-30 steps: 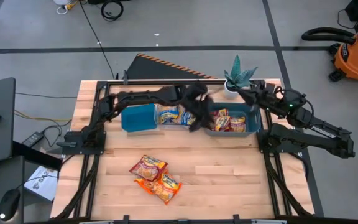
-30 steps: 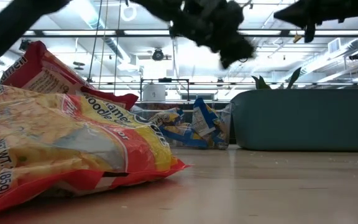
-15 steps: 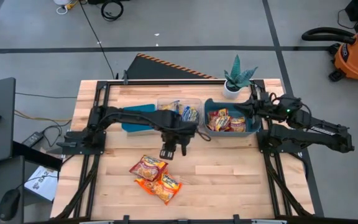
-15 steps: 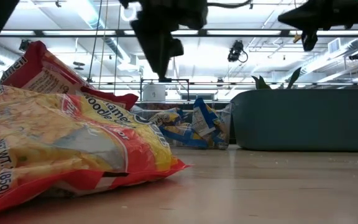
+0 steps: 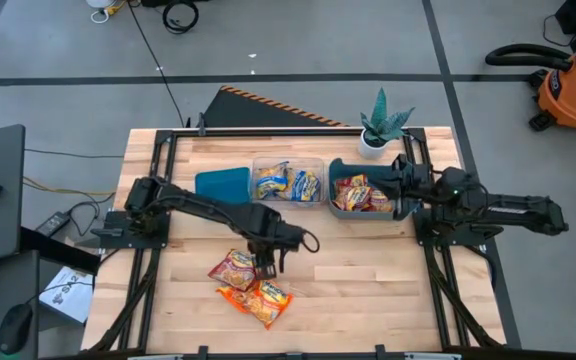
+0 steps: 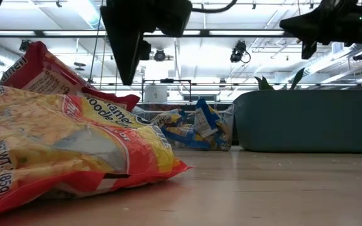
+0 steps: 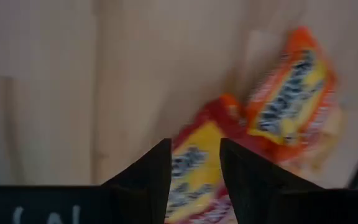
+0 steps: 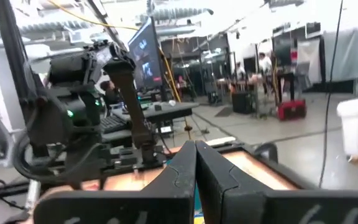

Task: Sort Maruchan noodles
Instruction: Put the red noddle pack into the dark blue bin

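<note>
Left gripper (image 5: 265, 262), jaws slightly parted and empty, sits above the crinkly red-yellow noodle packets (image 5: 251, 284), lined up to grab. Right gripper (image 5: 400, 186), jaws closed, parks over the teal plastic bin (image 5: 339, 166).

Bins, a lid and a plant on a wooden surface

A clear bin (image 5: 288, 181) stands between a teal lid (image 5: 222, 186) and a teal bin (image 5: 340, 204) at the far side of the wooden surface (image 5: 368, 270). A potted plant (image 5: 380, 124) stands at the far right corner, an orange shop vacuum (image 5: 571, 82) on the floor beyond.

Two orange-red noodle packets (image 5: 251, 283) loose on table, others binned (image 5: 287, 184)
</note>
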